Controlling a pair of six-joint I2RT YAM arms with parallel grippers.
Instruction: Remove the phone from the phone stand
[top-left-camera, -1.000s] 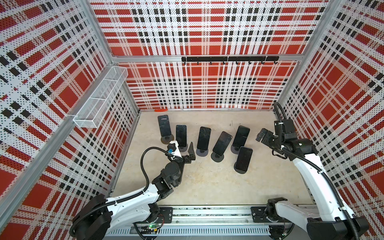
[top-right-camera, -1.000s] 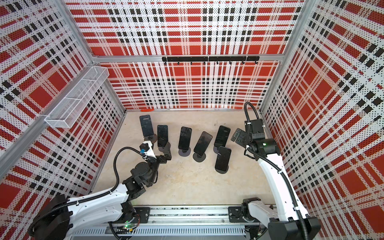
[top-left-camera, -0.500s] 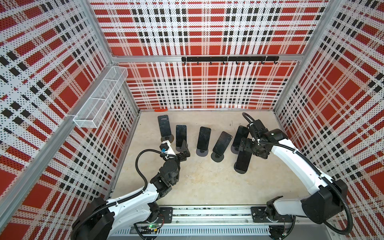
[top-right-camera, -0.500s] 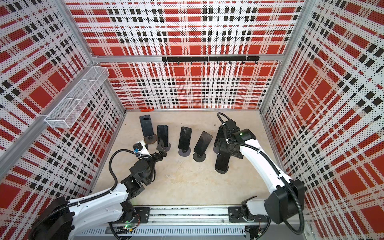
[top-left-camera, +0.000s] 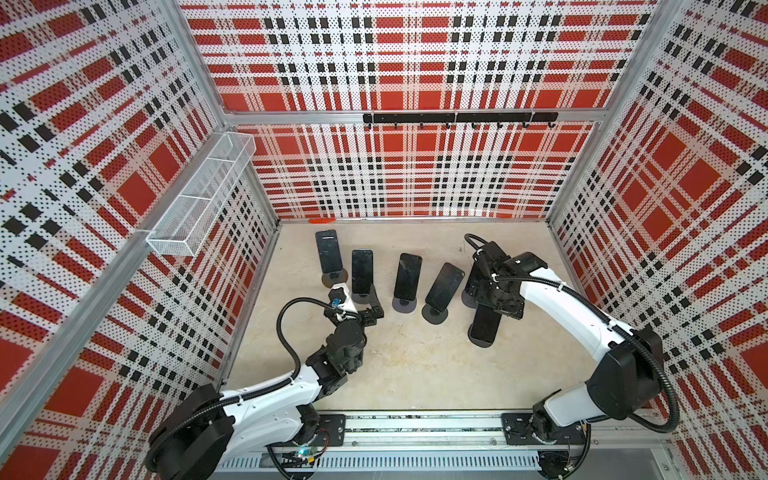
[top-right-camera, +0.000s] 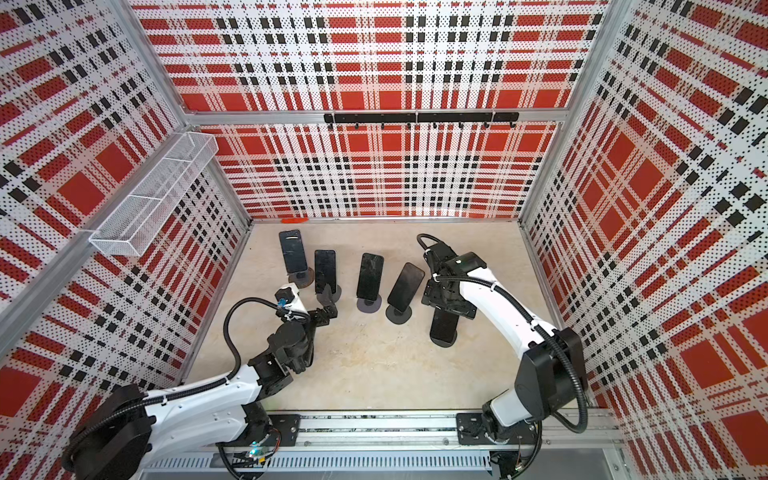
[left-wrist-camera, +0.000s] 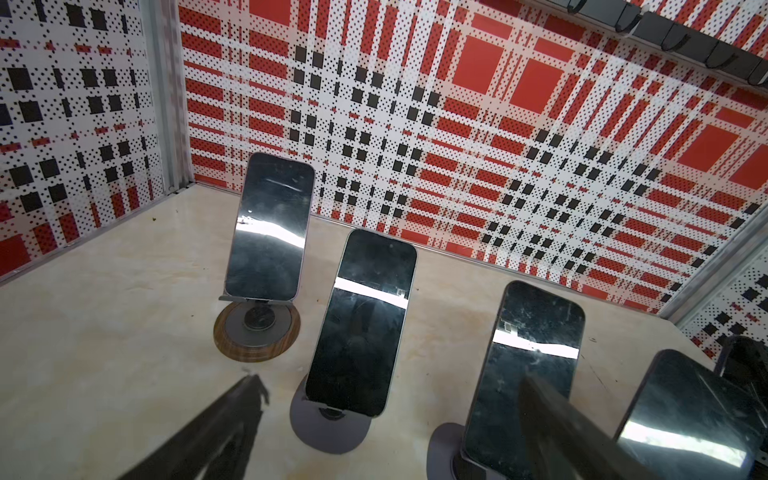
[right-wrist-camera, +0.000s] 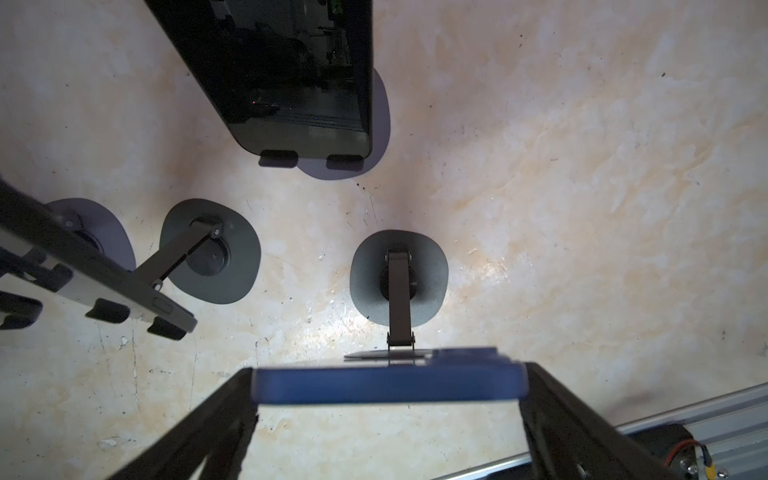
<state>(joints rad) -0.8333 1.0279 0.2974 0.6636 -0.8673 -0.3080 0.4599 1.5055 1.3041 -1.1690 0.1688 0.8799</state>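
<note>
Blue phone (right-wrist-camera: 388, 386) lies between the right gripper's (right-wrist-camera: 389, 373) jaws.

right hand (top-left-camera: 498, 309) swung in from the wall to straddle a blue phone (right-wrist-camera: 386, 384); left hand (top-left-camera: 365, 311) edged forward.

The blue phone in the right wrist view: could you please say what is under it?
A dark stand arm runs down to a rounded grey base. The cradle's edge shows just beyond the blue phone.

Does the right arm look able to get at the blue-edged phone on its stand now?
Likely yes: the right claw, open, stands on both sides of the blue-edged phone, with nothing else in the way.
</note>
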